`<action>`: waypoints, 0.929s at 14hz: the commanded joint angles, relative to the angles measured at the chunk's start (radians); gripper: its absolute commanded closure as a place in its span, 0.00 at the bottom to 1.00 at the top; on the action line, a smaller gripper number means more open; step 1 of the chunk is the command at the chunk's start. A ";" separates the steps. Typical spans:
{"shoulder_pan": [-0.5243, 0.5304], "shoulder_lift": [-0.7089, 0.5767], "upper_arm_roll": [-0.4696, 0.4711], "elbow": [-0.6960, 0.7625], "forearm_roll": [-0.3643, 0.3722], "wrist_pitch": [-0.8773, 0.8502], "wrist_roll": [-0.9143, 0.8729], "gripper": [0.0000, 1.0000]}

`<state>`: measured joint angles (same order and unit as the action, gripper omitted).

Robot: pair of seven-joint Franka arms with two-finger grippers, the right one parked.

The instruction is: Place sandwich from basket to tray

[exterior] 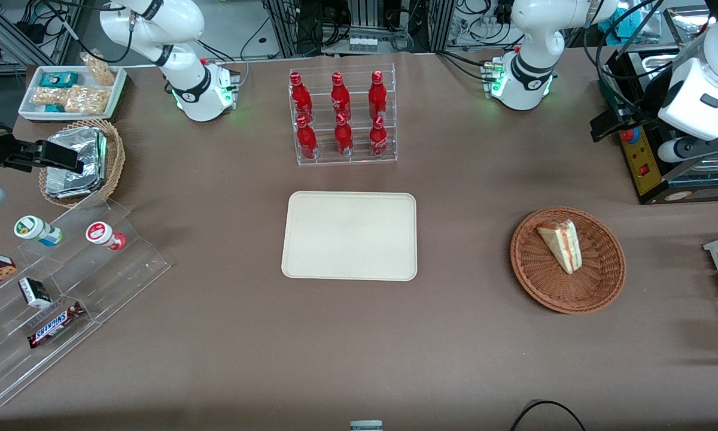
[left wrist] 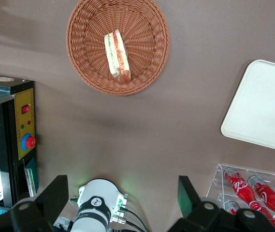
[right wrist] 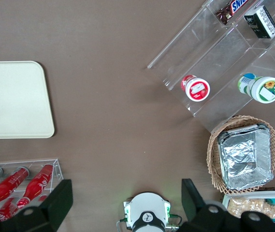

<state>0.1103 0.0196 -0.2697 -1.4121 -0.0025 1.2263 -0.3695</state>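
Jaws: standing wide apart, gripping nothing, with open air between the two dark fingers [left wrist: 54, 195].
Gripper [left wrist: 120, 195]: hanging high above the table, near the working arm's base, well apart from the basket.
Sandwich [exterior: 560, 245]: lying on its side in the basket [exterior: 604, 281], filling layers showing along one edge.
Tray [exterior: 350, 235]: sitting bare at mid-table, nearer the front camera than the rack of red bottles [exterior: 341, 117].

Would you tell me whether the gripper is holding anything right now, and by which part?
Nothing: the gripper is open, raised clear of the sandwich lying in the basket.
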 commanded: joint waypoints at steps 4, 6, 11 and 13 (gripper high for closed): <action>0.003 -0.004 -0.006 -0.010 -0.002 -0.002 0.000 0.00; 0.003 -0.004 -0.005 -0.013 -0.002 0.001 -0.002 0.00; 0.005 0.003 -0.005 -0.022 0.001 -0.002 -0.002 0.00; 0.005 0.009 -0.005 -0.033 0.001 -0.005 0.000 0.00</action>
<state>0.1102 0.0278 -0.2708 -1.4353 -0.0029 1.2265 -0.3695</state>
